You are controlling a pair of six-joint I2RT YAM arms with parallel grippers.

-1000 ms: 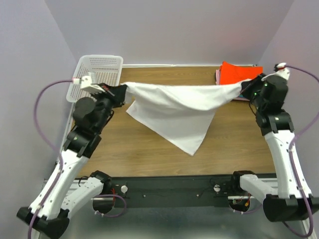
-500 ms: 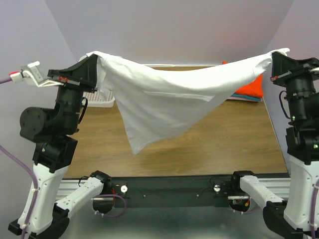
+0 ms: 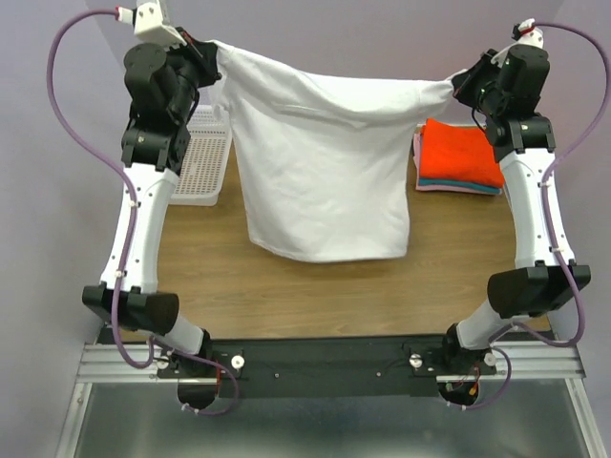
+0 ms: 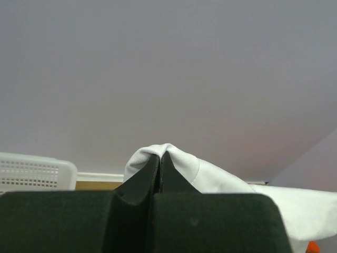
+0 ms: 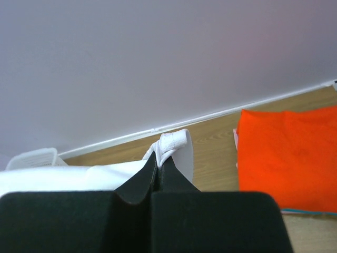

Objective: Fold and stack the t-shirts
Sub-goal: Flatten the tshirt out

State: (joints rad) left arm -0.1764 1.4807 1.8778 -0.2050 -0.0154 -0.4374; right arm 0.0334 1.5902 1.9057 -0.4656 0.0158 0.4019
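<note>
A plain white t-shirt (image 3: 325,162) hangs spread in the air above the table, stretched between both arms. My left gripper (image 3: 212,55) is shut on its upper left corner; the cloth (image 4: 179,163) bulges over the closed tips of the left gripper (image 4: 160,156). My right gripper (image 3: 460,84) is shut on the upper right corner; a white fold (image 5: 174,142) pokes out of the closed right gripper (image 5: 159,156). A folded stack with an orange-red shirt (image 3: 460,153) on top, teal and pink edges below, lies at the back right, also in the right wrist view (image 5: 287,158).
A white mesh basket (image 3: 200,167) stands at the back left, partly behind the left arm; its rim shows in the left wrist view (image 4: 31,171). The wooden table (image 3: 334,296) lies under the hanging shirt. Grey walls close in the back and sides.
Both arms have risen and moved back, lifting the white shirt off the table. It went from a slack, bunched triangle to hanging flat and spread wide.
</note>
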